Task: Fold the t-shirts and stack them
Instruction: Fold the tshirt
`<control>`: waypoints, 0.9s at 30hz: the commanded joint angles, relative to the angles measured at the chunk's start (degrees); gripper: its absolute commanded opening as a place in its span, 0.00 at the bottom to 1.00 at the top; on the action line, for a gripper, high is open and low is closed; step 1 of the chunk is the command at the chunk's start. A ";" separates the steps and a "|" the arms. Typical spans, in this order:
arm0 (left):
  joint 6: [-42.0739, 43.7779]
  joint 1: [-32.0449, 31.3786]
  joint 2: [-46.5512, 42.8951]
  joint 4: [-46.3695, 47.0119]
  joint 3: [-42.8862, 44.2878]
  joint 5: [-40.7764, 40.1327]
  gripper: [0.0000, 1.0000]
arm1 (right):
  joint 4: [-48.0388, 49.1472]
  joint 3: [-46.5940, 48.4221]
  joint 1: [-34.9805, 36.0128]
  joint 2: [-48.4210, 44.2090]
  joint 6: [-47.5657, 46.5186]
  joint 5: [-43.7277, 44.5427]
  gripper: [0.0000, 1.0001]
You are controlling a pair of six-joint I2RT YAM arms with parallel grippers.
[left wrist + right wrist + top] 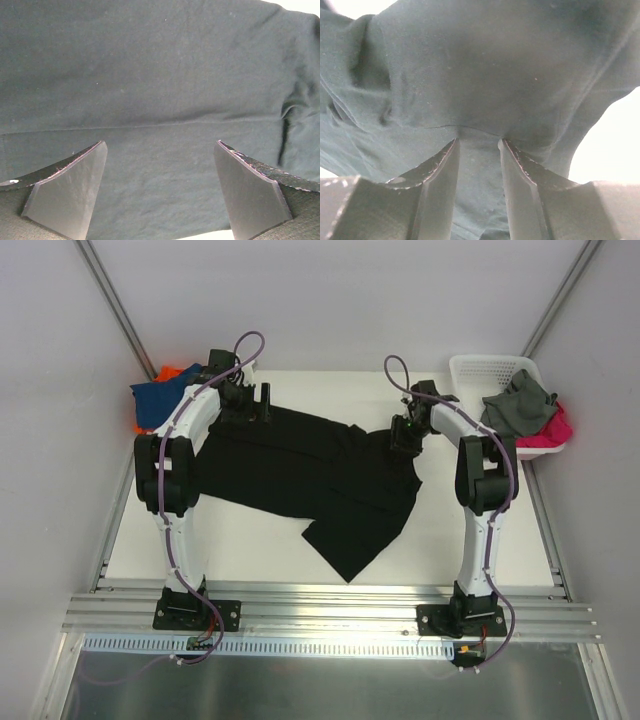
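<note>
A black t-shirt lies spread across the middle of the table, its near right part folded into a point. My left gripper hovers over the shirt's far left edge. Its jaws stand wide open above flat black cloth, with nothing between the fingers. My right gripper is at the shirt's far right edge, partly open around a bunch of the black cloth, which tents up between its fingertips. A blue t-shirt and an orange one lie crumpled at the far left, behind the left arm.
A white slotted basket stands at the far right corner, holding a grey cloth and a pink one. Metal rails run along the table's near edge and sides. Bare table shows in front of the shirt.
</note>
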 commanded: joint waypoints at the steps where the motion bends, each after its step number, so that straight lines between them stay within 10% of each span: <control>1: 1.39 -0.48 -0.92 -0.62 1.66 -1.56 0.89 | -0.16 5.43 -2.15 3.69 -0.44 2.03 0.42; 27: 3.76 -1.45 -7.41 -1.06 -3.00 -9.20 0.96 | 1.42 25.50 -4.09 12.51 -2.64 5.90 0.45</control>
